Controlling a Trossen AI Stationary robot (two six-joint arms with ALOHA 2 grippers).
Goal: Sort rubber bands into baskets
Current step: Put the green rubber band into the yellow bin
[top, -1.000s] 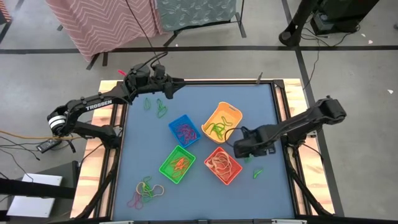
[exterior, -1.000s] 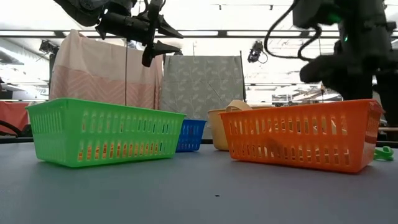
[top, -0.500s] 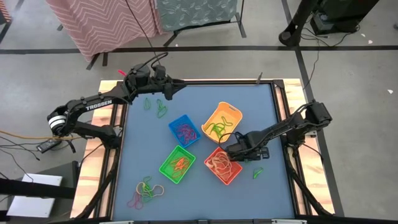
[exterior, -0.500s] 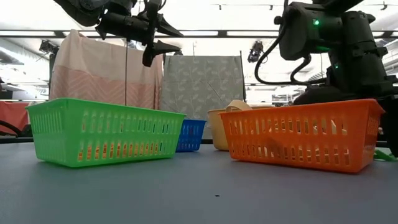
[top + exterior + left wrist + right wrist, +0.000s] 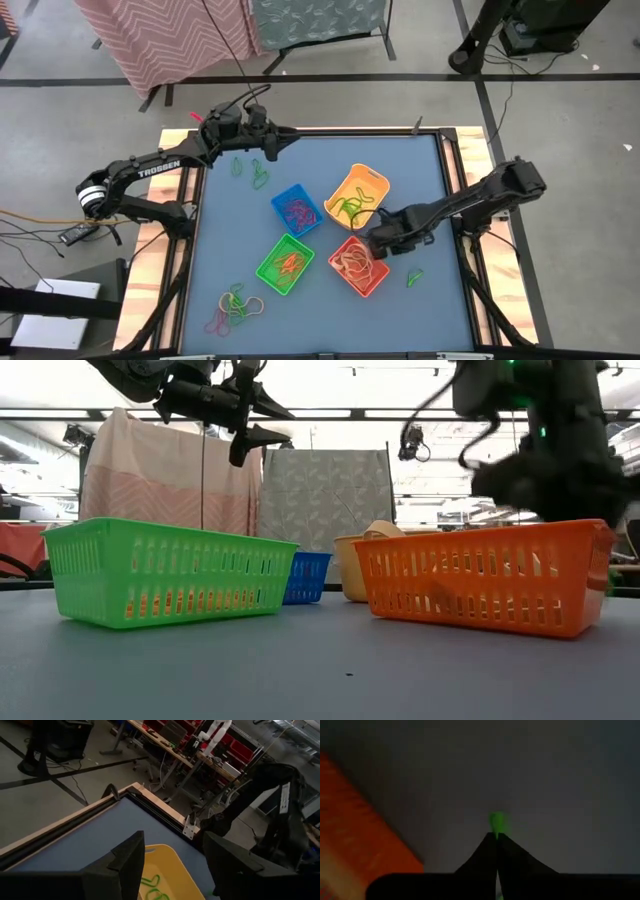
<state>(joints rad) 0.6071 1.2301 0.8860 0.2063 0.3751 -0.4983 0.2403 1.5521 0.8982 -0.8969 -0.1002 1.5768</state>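
Note:
Four baskets stand mid-table: blue (image 5: 296, 210), yellow (image 5: 357, 196), green (image 5: 286, 264) and orange (image 5: 358, 265), each with rubber bands inside. My right gripper (image 5: 385, 243) points down at the table just right of the orange basket (image 5: 355, 820). It is shut on a green rubber band (image 5: 496, 822). My left gripper (image 5: 264, 142) hangs open and empty above the table's far left part, and shows in the low view (image 5: 252, 422) too. Loose rubber bands lie at the far left (image 5: 250, 172), near left (image 5: 236, 305) and near right (image 5: 414, 277). My right gripper pinches the green rubber band (image 5: 496, 824) between its two fingertips, coming from above with the fingers pointing down. Only a short green bit shows beyond the tips, against the blue table. The view is blurred, so I cannot tell whether the band is lifted.
The table (image 5: 420, 170) has a wooden rim and open blue surface along its far and near sides. The left wrist view looks over the yellow basket (image 5: 165, 870) toward the right arm (image 5: 270, 815). Fabric-draped racks stand beyond the far edge.
My right arm has swung a little toward the orange basket and sunk toward the table, its wrist rolling. It shows blurred in the low view now. The left arm has kept still.

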